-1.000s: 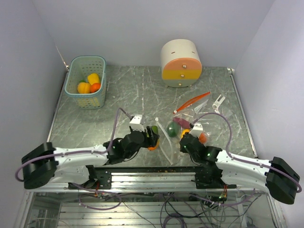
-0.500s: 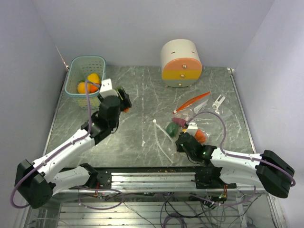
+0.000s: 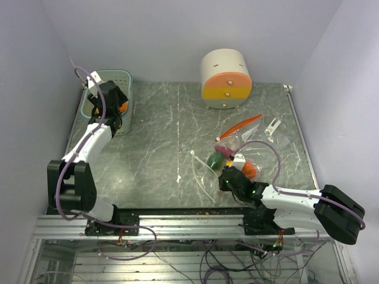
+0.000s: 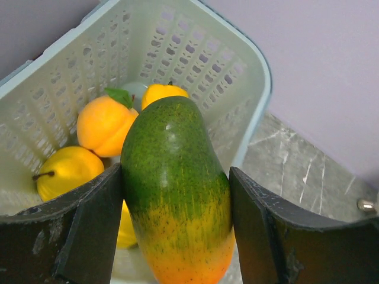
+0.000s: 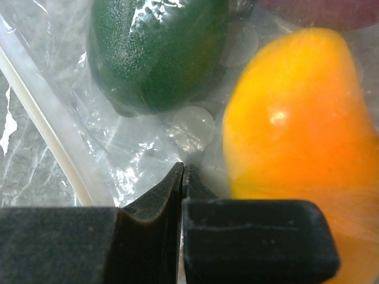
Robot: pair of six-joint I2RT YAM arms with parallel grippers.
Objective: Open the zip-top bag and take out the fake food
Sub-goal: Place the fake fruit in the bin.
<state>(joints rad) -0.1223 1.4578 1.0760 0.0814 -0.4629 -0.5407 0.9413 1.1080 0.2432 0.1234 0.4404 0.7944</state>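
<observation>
- My left gripper [image 4: 176, 236] is clamped on the mango [image 4: 169, 154] above the basket [image 4: 249, 65], I judge ready to drop it in.
- My right gripper [image 5: 182, 177], jaws together, pinches the bag [image 5: 118, 154], likely to anchor it.

We look down from high above the near edge onto the whole table [image 3: 177, 118]. Our left wrist camera sits close above the basket [image 4: 177, 53] at the far left, facing into it. Our right wrist camera faces down almost against the bag [image 5: 112, 148], near right. The overhead view shows both spots.
</observation>
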